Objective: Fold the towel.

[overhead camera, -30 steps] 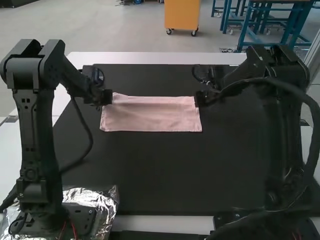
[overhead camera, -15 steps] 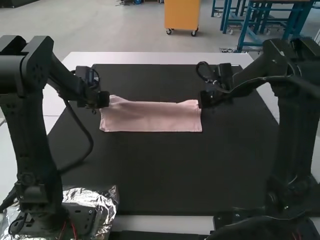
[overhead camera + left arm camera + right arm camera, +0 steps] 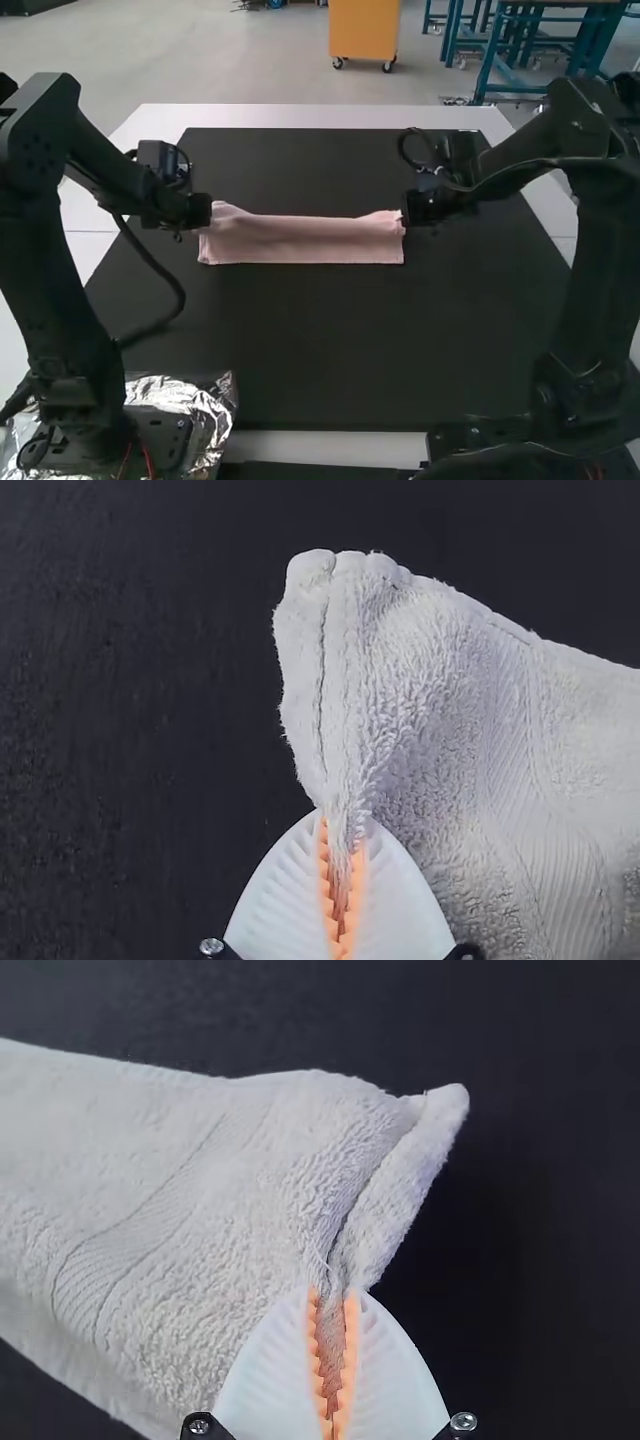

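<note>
The pink towel lies as a narrow folded strip across the dark mat, its two far corners raised a little. At its left end is my left gripper; my right gripper is at the opposite end. In the left wrist view, my left gripper is shut on a pinched edge of the towel. The right wrist view has my right gripper shut on the other end's edge of the towel, with a small fold standing out beyond the fingertips.
The black mat extends in front of the towel and behind it. A white table edge borders it at the back. Crumpled foil lies by the left arm's base.
Both grippers have moved slightly toward the arm bases and outward, holding the towel. Its far edge has come nearer the front edge, so the strip looks narrower; the front edge has stayed put.
</note>
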{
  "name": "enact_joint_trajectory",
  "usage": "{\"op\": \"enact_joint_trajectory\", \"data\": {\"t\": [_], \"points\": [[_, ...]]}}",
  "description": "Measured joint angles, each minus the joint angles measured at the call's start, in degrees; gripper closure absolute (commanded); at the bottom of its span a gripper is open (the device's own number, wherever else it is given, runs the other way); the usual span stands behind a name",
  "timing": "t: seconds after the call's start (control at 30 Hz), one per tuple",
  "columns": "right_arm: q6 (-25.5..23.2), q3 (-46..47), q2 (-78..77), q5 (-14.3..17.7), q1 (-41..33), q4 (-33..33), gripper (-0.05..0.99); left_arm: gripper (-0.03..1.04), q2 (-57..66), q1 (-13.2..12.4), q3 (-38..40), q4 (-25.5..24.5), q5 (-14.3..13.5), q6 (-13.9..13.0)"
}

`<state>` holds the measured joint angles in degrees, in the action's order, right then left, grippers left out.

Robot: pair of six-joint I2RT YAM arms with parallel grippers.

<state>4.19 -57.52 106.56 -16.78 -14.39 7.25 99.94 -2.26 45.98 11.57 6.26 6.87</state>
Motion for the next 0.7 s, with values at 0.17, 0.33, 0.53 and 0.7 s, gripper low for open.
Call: {"op": "enact_joint_trajectory", "data": {"t": [0.17,0.33,0.53,0.7], "points": [[-0.1,2.8,-0.6,0.0,0.0,0.1,0.96,0.98,-1.9,0.0,-3.2,0.6,0.1,0.0],[-0.2,6.6,-0.6,0.1,-0.4,1.2,0.95,0.98,-2.1,0.0,-6.4,2.7,0.3,-0.1],[-0.5,8.0,0.2,1.7,-1.6,2.2,0.18,0.21,-2.1,-0.2,-10.6,8.4,0.2,-0.4],[-0.4,7.7,0.4,3.1,-1.6,0.7,0.02,0.03,-2.1,-0.9,-11.1,8.5,0.0,-0.3]]}}
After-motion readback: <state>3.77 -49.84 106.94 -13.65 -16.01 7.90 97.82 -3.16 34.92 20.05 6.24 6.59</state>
